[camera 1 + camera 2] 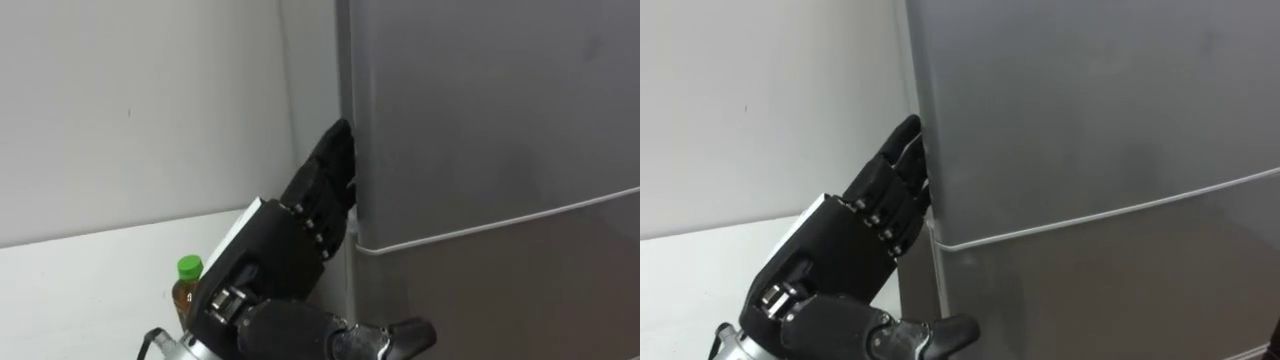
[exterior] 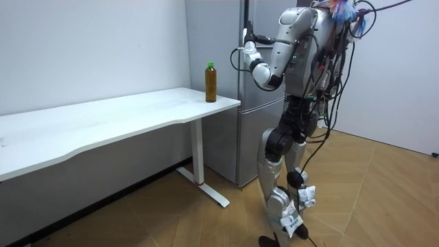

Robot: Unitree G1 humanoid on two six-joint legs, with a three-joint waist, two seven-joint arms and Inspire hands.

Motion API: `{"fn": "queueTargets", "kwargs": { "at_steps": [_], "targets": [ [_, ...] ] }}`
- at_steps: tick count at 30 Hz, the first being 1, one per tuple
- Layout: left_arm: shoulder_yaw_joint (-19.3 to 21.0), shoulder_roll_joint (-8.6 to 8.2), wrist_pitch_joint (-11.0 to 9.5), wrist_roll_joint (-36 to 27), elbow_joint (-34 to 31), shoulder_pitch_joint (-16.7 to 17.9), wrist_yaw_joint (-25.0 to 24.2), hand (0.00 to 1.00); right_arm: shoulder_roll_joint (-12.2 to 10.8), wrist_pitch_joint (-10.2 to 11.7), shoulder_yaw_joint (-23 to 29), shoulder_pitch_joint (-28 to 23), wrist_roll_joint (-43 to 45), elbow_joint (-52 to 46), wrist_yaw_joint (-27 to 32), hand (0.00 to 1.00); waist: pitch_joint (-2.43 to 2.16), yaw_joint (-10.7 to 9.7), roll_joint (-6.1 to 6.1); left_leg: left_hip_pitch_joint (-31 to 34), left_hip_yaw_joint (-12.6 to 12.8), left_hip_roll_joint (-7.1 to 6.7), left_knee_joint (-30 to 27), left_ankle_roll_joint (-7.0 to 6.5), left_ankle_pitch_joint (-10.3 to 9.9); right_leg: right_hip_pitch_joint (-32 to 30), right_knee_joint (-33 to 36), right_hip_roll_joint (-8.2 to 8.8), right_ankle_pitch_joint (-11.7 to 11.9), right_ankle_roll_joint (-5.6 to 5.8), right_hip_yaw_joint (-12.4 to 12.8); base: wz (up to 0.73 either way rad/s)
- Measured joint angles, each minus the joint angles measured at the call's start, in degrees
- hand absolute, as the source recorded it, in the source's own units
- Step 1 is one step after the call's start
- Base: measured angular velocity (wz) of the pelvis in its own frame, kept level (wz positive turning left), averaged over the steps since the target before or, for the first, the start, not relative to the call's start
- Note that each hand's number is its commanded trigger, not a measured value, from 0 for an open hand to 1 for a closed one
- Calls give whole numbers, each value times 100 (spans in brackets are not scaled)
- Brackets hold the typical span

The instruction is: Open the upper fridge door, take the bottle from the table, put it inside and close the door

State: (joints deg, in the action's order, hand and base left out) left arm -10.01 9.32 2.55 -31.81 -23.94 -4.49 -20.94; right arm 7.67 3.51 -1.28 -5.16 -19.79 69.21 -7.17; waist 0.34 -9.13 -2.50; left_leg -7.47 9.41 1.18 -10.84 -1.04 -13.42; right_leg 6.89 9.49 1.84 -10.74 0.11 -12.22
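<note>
A bottle (image 1: 186, 288) of brown liquid with a green cap stands on the white table (image 1: 70, 295), at the table's end nearest the fridge (image 2: 210, 82). My left hand (image 1: 300, 215) reaches up to the left edge of the grey upper fridge door (image 1: 500, 110). Its fingers are nearly straight and their tips lie against that edge, with the thumb spread out below. The door looks closed. In the room view I stand upright facing the fridge, left hand (image 2: 248, 49) raised to it.
The lower fridge door (image 1: 520, 295) sits under a thin pale seam. A white wall runs behind the table. The long table (image 2: 123, 113) stretches off to the room view's left, over wooden floor.
</note>
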Motion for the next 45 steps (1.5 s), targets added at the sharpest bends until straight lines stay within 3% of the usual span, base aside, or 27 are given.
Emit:
{"fn": "queueTargets", "kwargs": {
  "at_steps": [7,10,11,12,21,27,29,30,32,33,34,45],
  "targets": [
    [-86,-6,-20,-10,9,0,4,0,26,-58,-42,11,-55,-5,-11,0,4,0,6,22,8,-3,0,0,0,11,3,-6,-1,3,-48,0],
    [-105,-6,-39,-10,34,0,8,76,67,-62,-122,28,-50,-8,-52,0,4,1,6,25,9,-5,0,0,0,10,1,-5,-1,3,-53,0],
    [-115,-6,-41,-10,35,0,12,95,78,-63,-146,33,-49,-10,-54,0,4,1,6,28,9,-4,0,0,0,10,1,-4,-1,3,-54,0],
    [-119,-6,-43,-10,35,0,17,100,83,-64,-157,35,-49,-10,-54,0,4,2,6,30,9,-4,0,0,0,10,1,-5,-1,3,-55,0],
    [-8,25,-125,-26,142,17,194,100,115,-115,-201,60,-51,-4,-64,0,5,23,6,86,-18,-12,-10,0,0,1,-78,-17,6,14,-68,3],
    [-268,34,-100,-137,142,17,136,100,138,-115,-203,86,-50,-5,-109,0,24,-4,-29,99,-12,-12,-6,0,0,0,-79,-18,6,14,-57,0],
    [-405,47,15,-130,143,18,53,98,147,-115,-202,89,-51,-5,-113,0,30,-13,-43,102,-7,-9,-5,0,0,-5,-83,-22,5,14,-51,0],
    [-443,53,35,-130,143,17,22,95,149,-115,-201,91,-51,-6,-115,0,31,-15,-45,104,-6,-9,-4,0,0,-7,-83,-23,5,13,-49,0],
    [-586,79,134,-120,143,17,-112,62,151,-115,-201,98,-51,-5,-116,0,30,-23,-52,111,-3,-4,-4,0,0,-16,-85,-28,5,13,-40,0],
    [-617,88,159,-120,143,17,-142,26,151,-114,-200,98,-57,-1,-116,0,30,-24,-54,111,-3,-4,-4,0,0,-16,-85,-29,5,13,-39,0],
    [-656,95,206,-120,143,17,-231,3,151,-114,-200,96,-69,3,-114,0,29,-28,-56,110,-3,-2,-4,0,0,-15,-85,-30,5,13,-36,0],
    [-777,172,232,-121,143,17,-497,0,153,-116,-207,95,-65,-7,-111,0,25,-36,-60,102,2,-4,-11,0,0,-47,-63,-19,6,10,-34,0]
  ]
}}
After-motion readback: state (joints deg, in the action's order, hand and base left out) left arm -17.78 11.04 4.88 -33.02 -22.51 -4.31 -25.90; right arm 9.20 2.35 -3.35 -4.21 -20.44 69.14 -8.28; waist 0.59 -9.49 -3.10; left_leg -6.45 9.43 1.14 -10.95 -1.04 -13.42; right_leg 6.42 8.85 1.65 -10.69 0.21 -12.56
